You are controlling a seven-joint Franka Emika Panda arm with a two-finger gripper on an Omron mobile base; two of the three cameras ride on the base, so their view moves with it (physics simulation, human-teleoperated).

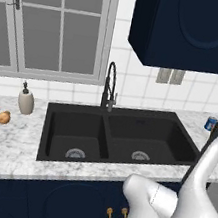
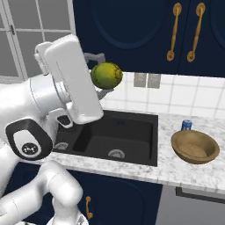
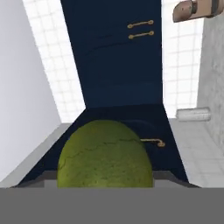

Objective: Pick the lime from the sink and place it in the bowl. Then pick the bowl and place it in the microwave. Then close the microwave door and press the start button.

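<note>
While the lime [image 2: 106, 75] sits high in the air above the sink [image 2: 115, 134], the gripper [image 2: 103, 74] has its jaws closed around it, so the fruit is clear of the basin and being carried. In the right base view it shows as a round yellow-green ball at the end of the white arm, level with the tiled wall behind the sink and well above the tap. The hand view has the lime [image 3: 105, 155] pressed close against the camera at the bottom of the picture, which fits a fruit clamped between the fingers; the fingers themselves show on either side of it.

The height looks deliberate: holding the fruit well above the sink rim lets the arm swing sideways without knocking the tap or the counter edge.

The bowl [image 2: 195, 146] stands on the marble counter [image 2: 176, 169] to the right of the sink, well apart from the lime, open side up and with nothing visible inside. A small blue can [image 2: 186, 125] stands just behind the bowl, near enough that a low approach from the back could clip it. Seen from the left base view, both basins of the sink [image 1: 119, 135] are bare apart from their 2 steel drains, and a soap bottle [image 1: 26, 99] and an orange-brown lump [image 1: 3, 117] rest on the counter to the left of the sink, away from the route.

My reading is that step 1 is half done: the lime is lifted, and the carry across to the bowl comes next.
</note>
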